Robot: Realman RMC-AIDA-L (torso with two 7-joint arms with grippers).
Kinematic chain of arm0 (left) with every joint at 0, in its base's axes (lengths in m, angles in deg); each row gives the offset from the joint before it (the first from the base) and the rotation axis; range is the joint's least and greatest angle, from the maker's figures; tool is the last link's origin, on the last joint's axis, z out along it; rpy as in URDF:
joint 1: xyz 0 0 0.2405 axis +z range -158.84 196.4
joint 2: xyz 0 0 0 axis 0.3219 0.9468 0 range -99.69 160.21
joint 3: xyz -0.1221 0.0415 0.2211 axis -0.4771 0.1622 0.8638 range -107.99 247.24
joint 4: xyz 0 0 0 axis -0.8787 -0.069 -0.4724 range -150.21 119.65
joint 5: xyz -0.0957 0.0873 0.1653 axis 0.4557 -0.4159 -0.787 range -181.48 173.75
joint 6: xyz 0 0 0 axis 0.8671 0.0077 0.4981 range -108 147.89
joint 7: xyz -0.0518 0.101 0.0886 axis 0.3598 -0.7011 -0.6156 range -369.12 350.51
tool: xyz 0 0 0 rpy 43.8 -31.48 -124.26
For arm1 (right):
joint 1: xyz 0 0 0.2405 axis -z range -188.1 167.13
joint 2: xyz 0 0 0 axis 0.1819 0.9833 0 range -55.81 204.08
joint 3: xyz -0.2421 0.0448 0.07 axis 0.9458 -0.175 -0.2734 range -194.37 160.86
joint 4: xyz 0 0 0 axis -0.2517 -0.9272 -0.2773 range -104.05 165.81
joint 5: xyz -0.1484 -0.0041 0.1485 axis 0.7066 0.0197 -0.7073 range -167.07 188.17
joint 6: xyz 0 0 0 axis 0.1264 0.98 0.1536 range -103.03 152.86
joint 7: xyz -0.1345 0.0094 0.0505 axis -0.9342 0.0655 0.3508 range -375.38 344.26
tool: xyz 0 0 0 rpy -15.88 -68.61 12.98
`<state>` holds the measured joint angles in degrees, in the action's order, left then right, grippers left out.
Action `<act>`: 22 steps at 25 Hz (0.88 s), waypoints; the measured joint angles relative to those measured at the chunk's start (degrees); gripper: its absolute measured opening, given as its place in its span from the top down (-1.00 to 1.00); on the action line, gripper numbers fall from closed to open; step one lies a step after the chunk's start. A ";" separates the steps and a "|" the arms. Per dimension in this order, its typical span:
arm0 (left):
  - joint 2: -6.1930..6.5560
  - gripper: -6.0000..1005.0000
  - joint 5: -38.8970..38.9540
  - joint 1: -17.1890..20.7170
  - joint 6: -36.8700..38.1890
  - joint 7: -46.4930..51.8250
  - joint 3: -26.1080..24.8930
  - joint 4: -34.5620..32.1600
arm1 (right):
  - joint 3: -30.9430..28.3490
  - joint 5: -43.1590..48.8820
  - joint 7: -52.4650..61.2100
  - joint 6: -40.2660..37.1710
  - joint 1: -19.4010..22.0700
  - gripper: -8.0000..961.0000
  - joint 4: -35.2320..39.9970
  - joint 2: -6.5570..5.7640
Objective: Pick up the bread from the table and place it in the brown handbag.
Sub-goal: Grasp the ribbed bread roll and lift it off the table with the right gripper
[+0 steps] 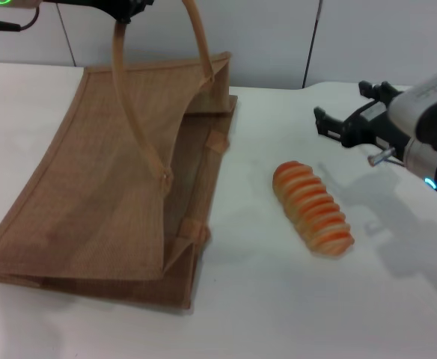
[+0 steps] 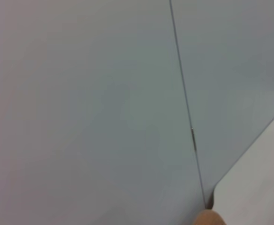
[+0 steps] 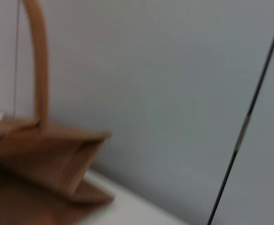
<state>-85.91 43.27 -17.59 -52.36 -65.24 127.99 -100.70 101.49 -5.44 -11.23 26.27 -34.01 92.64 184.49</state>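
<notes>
The bread (image 1: 312, 208), orange and cream banded, lies on the white table (image 1: 293, 299) to the right of the brown handbag (image 1: 121, 187). The handbag lies tilted with its mouth facing the bread. One strap handle (image 1: 132, 112) is pulled up by my left gripper (image 1: 126, 9) at the top edge of the head view, shut on the strap. My right gripper (image 1: 343, 108) is open and empty, hovering above the table behind and to the right of the bread. The right wrist view shows the handbag (image 3: 48, 154) and its raised handle (image 3: 38, 61).
A grey panelled wall (image 1: 278, 37) stands behind the table. The left wrist view shows only that wall (image 2: 80, 117), a table corner and a tan tip (image 2: 207, 218) at the frame's edge. Bare tabletop lies in front of the bread.
</notes>
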 joint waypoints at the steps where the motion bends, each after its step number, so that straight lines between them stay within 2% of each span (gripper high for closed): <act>1: 0.05 0.75 -0.02 -0.05 -0.33 0.00 -0.01 -0.02 | 0.01 0.85 -0.05 3.69 0.41 -0.83 2.74 -0.21; 7: 0.06 0.75 -0.37 -0.45 -1.08 -0.30 0.31 -0.74 | -0.04 1.15 -0.22 23.03 0.64 -0.83 13.23 -0.28; 11: 0.03 0.75 -0.45 -0.69 -1.25 -0.35 0.56 -1.12 | -0.17 0.54 -0.96 32.69 0.25 -0.83 17.65 0.45; 13: 0.02 0.75 -0.47 -0.69 -1.87 -0.37 0.58 -1.69 | -1.75 -4.08 -5.21 38.38 0.01 -0.83 20.24 1.00; 15: 0.04 0.75 -0.48 -0.69 -2.10 -0.37 0.59 -1.84 | -2.74 -6.76 -7.76 39.73 -0.01 -0.83 20.85 1.11; 18: 0.09 0.75 -0.81 -0.73 -2.60 -0.39 0.61 -2.17 | -6.94 -15.50 -15.26 43.08 -0.03 -0.83 21.19 2.31; 22: 0.07 0.75 -1.94 -1.37 -3.09 -0.40 0.75 -2.39 | -12.33 -18.66 -20.18 47.43 -0.38 -0.83 18.68 4.67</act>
<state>-85.84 41.33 -18.96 -55.46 -65.64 128.74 -103.09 89.16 -24.09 -31.42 73.69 -34.39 111.32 189.17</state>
